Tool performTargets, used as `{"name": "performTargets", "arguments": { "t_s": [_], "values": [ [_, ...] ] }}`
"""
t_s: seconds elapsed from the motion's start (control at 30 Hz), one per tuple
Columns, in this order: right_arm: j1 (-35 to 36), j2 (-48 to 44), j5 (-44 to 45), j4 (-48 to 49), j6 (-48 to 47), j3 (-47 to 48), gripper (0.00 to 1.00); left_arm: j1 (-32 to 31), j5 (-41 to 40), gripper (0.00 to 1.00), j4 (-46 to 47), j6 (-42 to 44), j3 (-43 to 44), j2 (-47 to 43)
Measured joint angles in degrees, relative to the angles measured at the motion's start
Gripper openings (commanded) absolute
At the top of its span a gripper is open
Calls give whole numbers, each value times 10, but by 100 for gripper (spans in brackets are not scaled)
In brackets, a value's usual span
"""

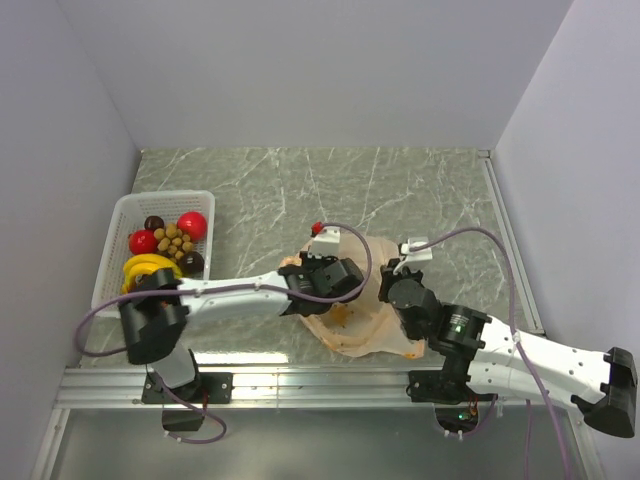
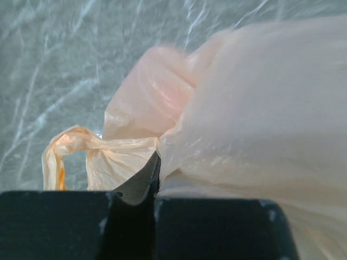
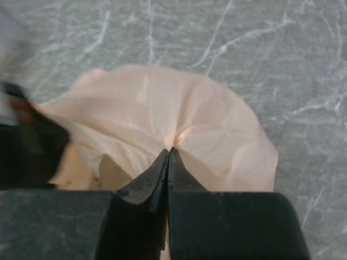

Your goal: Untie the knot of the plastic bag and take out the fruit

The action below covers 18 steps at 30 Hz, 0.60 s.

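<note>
1. My left gripper (image 2: 156, 165) is clamped on the plastic bag (image 2: 255, 108).
2. My right gripper (image 3: 168, 157) pinches it too.
3. The bag lies mid-table (image 1: 300, 180); the fruit (image 1: 168, 243) sits in the basket (image 1: 118, 218).

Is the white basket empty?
No, the white basket holds fruit: red ones, yellow bananas, a tan cluster and dark round ones.

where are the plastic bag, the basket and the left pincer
plastic bag (image 3: 162, 108): right wrist view, crinkled upper surface
basket (image 1: 170, 193): top external view, far rim
left pincer (image 2: 156, 161): left wrist view, between closed fingertips
</note>
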Motion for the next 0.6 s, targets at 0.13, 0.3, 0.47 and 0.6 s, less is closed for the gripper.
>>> {"name": "performTargets", "arguments": {
  "t_s": [0.13,0.3,0.47,0.6],
  "values": [
    [-4,7,9,21,23,-43,2,-42,-3,1,-2,47,7,-90],
    [-16,32,3,68,49,-65,3,-126,7,1,11,70,26,-146],
    [-22,55,-2,74,54,-64,6,-98,19,1,-11,28,-19,-153],
    [-23,66,-17,74,54,-61,15,-67,42,1,-32,-15,-74,-168]
  ]
}}
